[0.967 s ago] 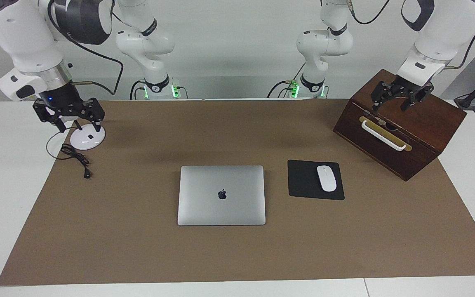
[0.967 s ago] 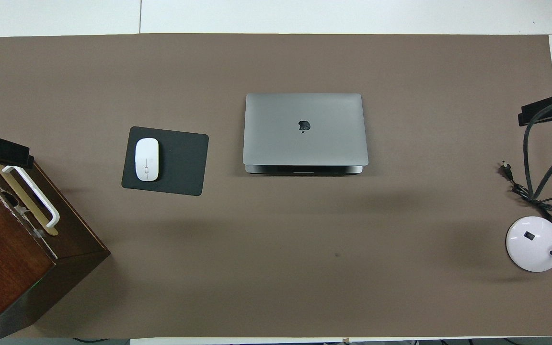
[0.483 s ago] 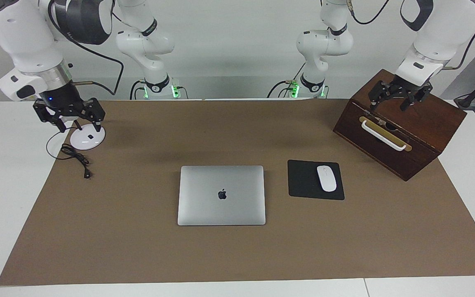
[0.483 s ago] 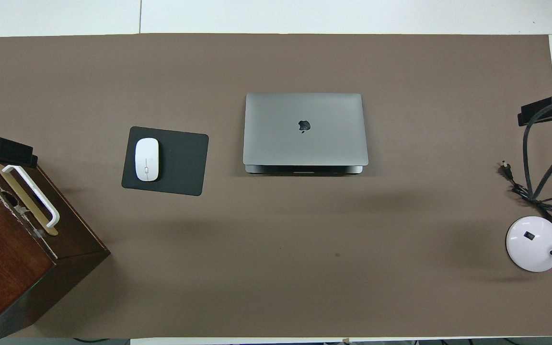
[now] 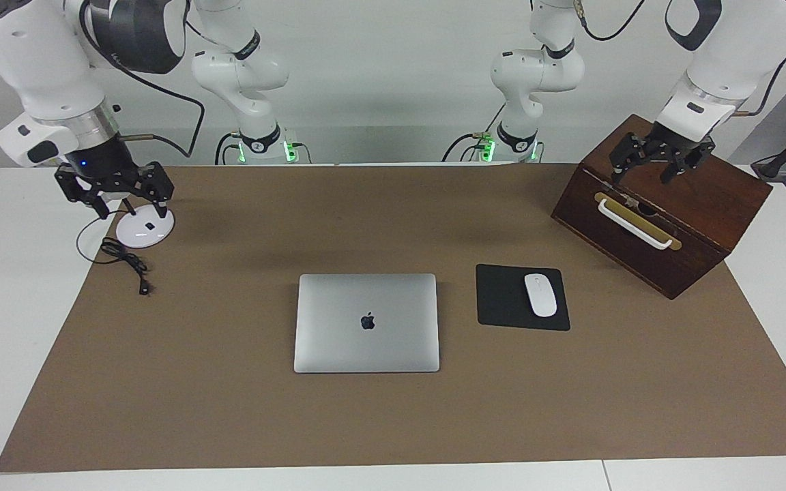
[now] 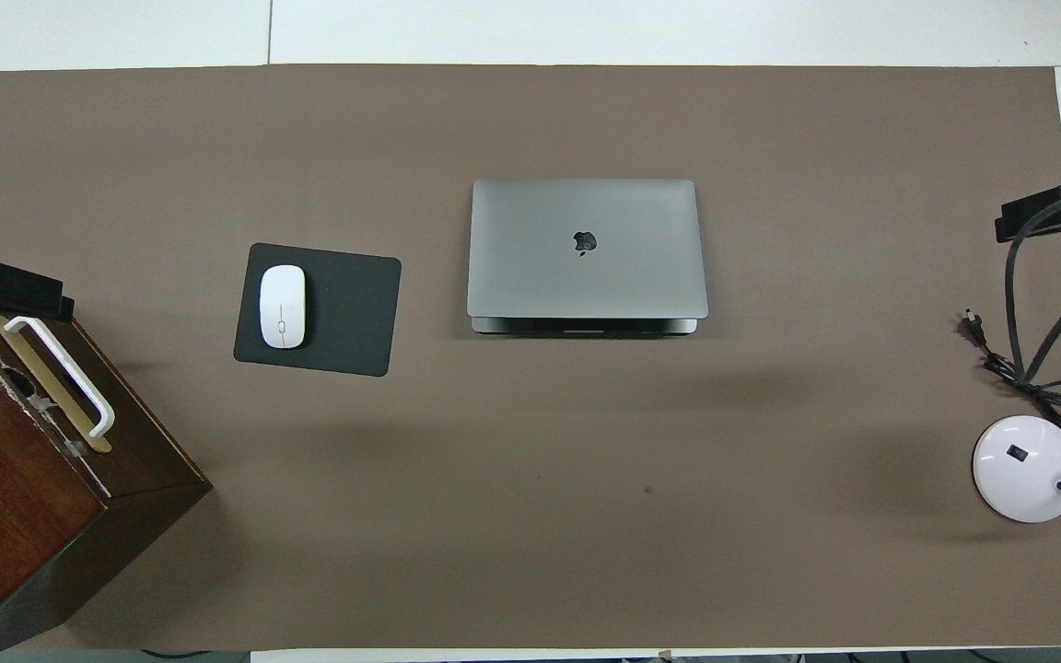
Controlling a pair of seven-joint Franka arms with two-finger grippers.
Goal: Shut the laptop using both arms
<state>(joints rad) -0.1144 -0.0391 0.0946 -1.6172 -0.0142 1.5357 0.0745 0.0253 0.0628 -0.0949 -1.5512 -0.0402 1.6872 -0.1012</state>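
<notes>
The silver-grey laptop point(image 5: 366, 322) lies in the middle of the brown mat with its lid down and the apple logo up. In the overhead view the laptop point(image 6: 586, 249) shows a thin dark strip of its base at the edge nearer the robots. My left gripper point(image 5: 645, 176) hangs open over the top of the wooden box, well away from the laptop. A black tip of the left gripper point(image 6: 2, 287) shows in the overhead view. Well in front of the white lamp base, my right gripper point(image 5: 129, 206) hangs open and holds nothing.
A dark wooden box point(image 5: 659, 211) with a white handle stands at the left arm's end. Beside the laptop lies a black mouse pad point(image 5: 502, 298) with a white mouse point(image 5: 540, 294). A white lamp base point(image 5: 144, 230) and black cable point(image 5: 127, 262) sit at the right arm's end.
The left gripper has opened slightly wider over the box. The right arm and the laptop have not moved.
</notes>
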